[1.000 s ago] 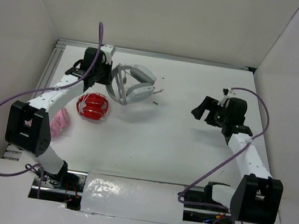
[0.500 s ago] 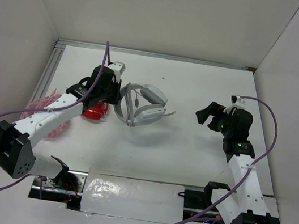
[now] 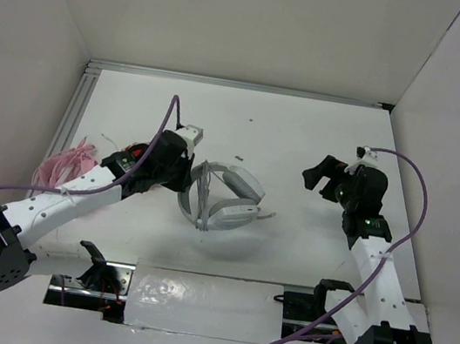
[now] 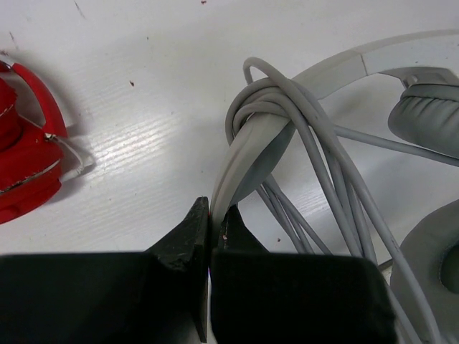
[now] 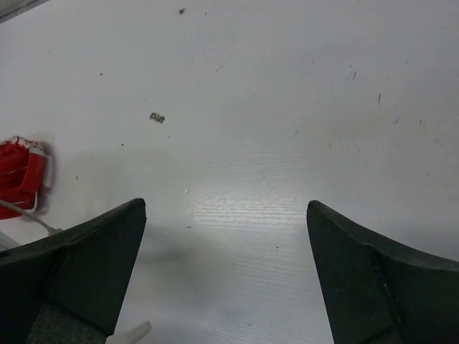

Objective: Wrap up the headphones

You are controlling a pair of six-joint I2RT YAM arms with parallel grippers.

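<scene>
The white and light-grey headphones lie at the middle of the table, with the cable wound in several loops round the headband. My left gripper is shut on the headband; in the left wrist view its black jaws pinch the band's edge just below the cable loops. A grey ear cup shows at the right there. My right gripper is open and empty, apart from the headphones at the right; its wide-spread fingers hang over bare table.
A red rounded object lies under my left arm, also in the left wrist view and the right wrist view. A pink object sits at the left edge. White walls enclose the table on three sides.
My left gripper has dragged the headphones from the back left toward the middle and nearer the front. The right arm moved toward the front earlier and has since stayed still.
</scene>
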